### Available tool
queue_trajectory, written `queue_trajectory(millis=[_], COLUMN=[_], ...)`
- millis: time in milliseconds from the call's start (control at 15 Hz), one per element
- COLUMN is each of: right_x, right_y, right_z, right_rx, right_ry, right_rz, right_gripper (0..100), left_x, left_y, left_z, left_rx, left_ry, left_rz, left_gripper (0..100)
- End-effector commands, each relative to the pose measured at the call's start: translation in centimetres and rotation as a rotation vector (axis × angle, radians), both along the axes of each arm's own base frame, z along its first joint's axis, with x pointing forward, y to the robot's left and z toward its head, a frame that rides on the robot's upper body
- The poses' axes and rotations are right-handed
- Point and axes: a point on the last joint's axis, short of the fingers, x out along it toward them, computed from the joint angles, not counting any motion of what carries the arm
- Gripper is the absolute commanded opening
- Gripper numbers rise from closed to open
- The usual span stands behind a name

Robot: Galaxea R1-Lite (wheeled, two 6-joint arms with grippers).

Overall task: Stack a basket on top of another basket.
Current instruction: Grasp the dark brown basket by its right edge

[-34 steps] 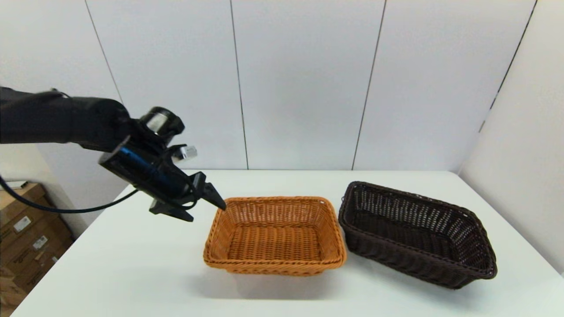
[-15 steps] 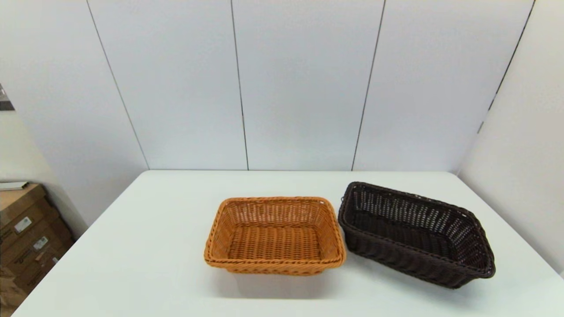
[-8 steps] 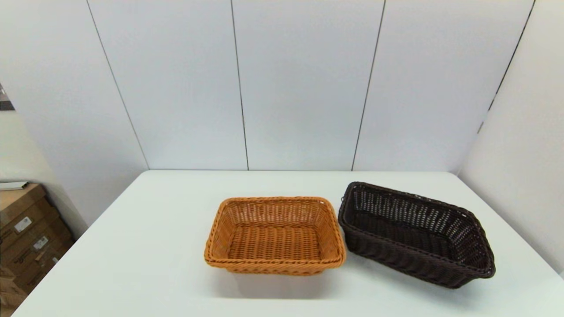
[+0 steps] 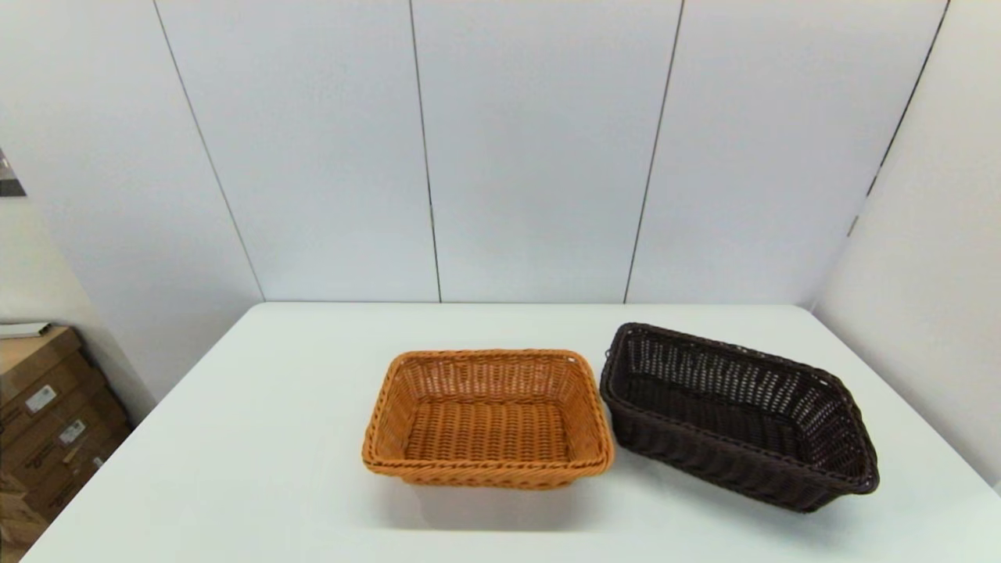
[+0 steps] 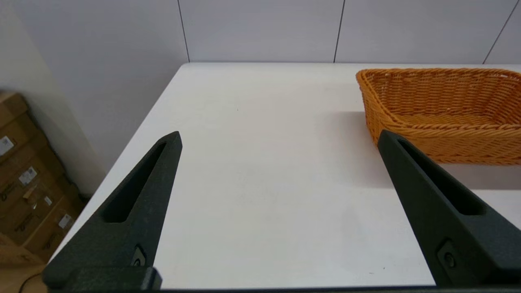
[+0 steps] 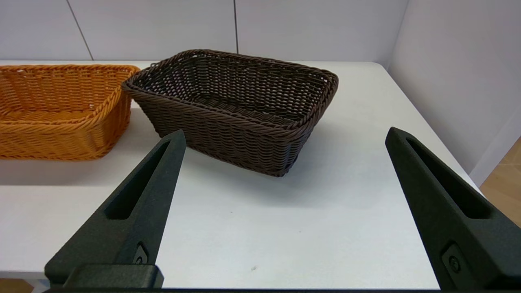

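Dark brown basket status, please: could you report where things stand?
Left gripper and right gripper open, empty, raised at near table edge. Dark brown basket on table beside orange-tan basket, unstacked. Nothing in the way.

— Any writing you can make out?
— Only small white labels on the cardboard boxes [image 4: 47, 414] beside the desk [image 4: 258, 469] — too small to read.
— Anything on the baskets or the wall?
— No lettering, brand or number legible anywhere.
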Motion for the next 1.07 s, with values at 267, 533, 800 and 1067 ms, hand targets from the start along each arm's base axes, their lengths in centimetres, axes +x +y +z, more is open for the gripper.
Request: queue_trajectory(millis=[267,533,800,1067], right_x=[0.0,0.0,0.0,0.0], right_y=[0.0,0.0,0.01,0.0], right_z=[0.0,0.0,-0.01,0.08], right_rx=[0.0,-0.003,-0.013,-0.01], right_ry=[-0.001,-0.001,0.001,-0.008], right_rz=[0.0,0.002,0.003,0.002], right_gripper=[100,100,100,100], left_x=[0.04,0.04,0.04,0.04], left_y=[0.0,0.0,0.0,0.0], left_z=[-0.13,-0.13,-0.13,-0.13], left_rx=[-0.003,-0.003,-0.005,-0.003], left_ry=[0.004,0.004,0.004,0.004], left_rz=[0.001,0.001,0.001,0.002], left_gripper=[100,100,100,100])
